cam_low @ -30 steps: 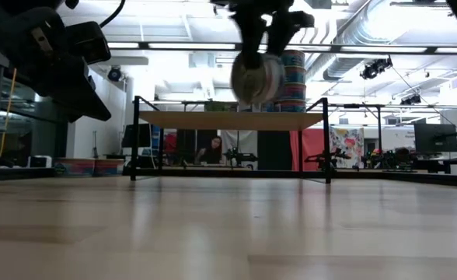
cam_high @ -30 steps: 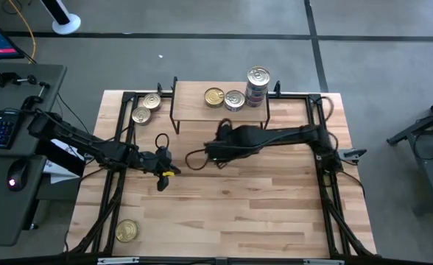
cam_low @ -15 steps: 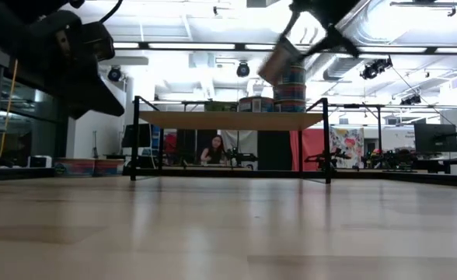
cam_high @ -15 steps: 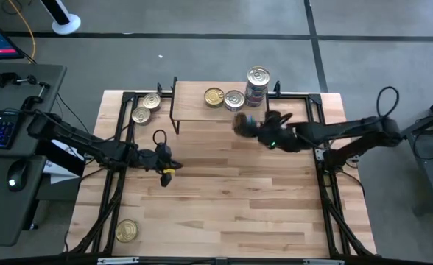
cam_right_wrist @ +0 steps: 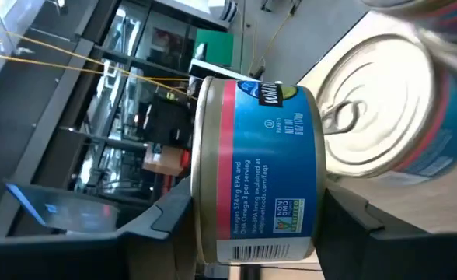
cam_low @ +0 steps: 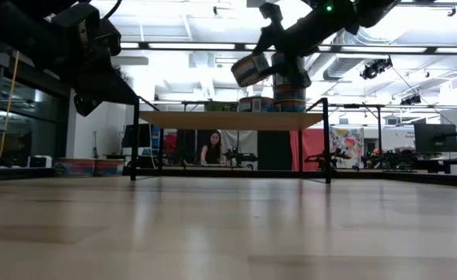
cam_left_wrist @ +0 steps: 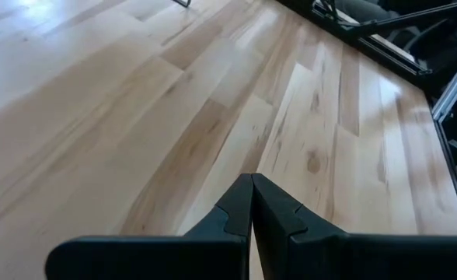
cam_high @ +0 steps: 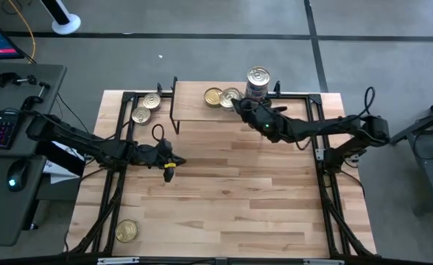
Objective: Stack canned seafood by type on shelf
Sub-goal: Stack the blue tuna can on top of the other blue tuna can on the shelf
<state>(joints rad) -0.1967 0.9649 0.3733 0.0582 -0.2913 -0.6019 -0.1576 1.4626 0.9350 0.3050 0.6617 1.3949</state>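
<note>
Two arms work above the plank table (cam_high: 224,191). From above, the right gripper (cam_high: 240,105) reaches over the front edge of the shelf (cam_high: 194,109), beside two lone tins (cam_high: 213,96) and a tall stack of tins (cam_high: 257,82) on the board. That view shows just the silver lid of what it carries. The right wrist view settles it: the fingers (cam_right_wrist: 170,218) clamp a tin with a blue and pink label (cam_right_wrist: 256,171), held on its side, with a silver pull-tab lid (cam_right_wrist: 368,117) of another tin just beyond. The low view shows this held tin (cam_low: 248,68) tilted, above the shelf board and apart from it. The left gripper (cam_high: 168,166) hangs over the table, well apart from the shelf; its wrist view shows the fingertips (cam_left_wrist: 240,214) pressed together, holding nothing. The high and low views show two tins (cam_high: 146,107) left of the shelf, and only the high view shows one tin (cam_high: 127,231) near the table's front left corner.
</note>
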